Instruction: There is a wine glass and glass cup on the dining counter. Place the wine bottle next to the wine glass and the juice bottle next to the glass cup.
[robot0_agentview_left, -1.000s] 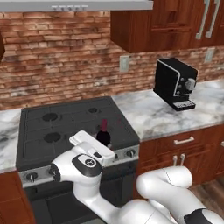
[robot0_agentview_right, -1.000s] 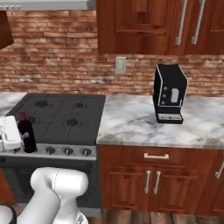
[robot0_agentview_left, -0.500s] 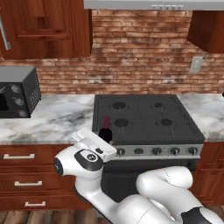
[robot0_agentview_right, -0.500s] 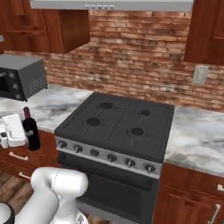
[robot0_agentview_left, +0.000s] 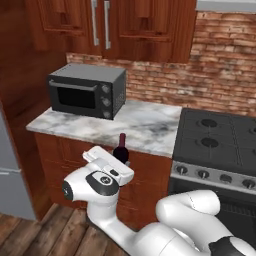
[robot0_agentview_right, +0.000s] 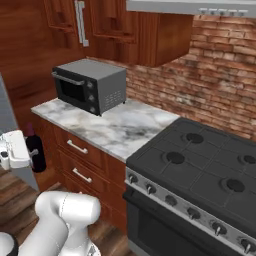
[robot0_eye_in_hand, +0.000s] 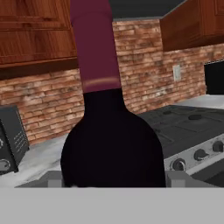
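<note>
A simulated kitchen, seen from the robot's moving base. The gripper (robot0_agentview_left: 120, 161) is pinching the wine bottle (robot0_agentview_left: 120, 149) around the middle of its body and holds it upright, off any surface, in front of the wood cabinets. In the right base view the bottle (robot0_agentview_right: 35, 149) sits against the white hand at the far left. In the hand view the bottle (robot0_eye_in_hand: 109, 131) stands very close, dark-bodied with a long dark-red neck. Behind it, a marble wall counter (robot0_agentview_left: 125, 125) carries a black microwave (robot0_agentview_left: 87, 91) at the left; a black stove (robot0_agentview_left: 220, 145) stands to the right, with a brick wall beyond. The risk from here, as a judgement: the bottle is tall and held around its middle, so a quick turn or stop of the base could make it tip or slip in the grasp. It also rides close to the counter edge and could knock it if the arm swings wide. Hard to make out: the fingertips are hidden behind the bottle, so how squarely they grip cannot be told. The label is not visible, and the bottle's base is cut off in the hand view.
</note>
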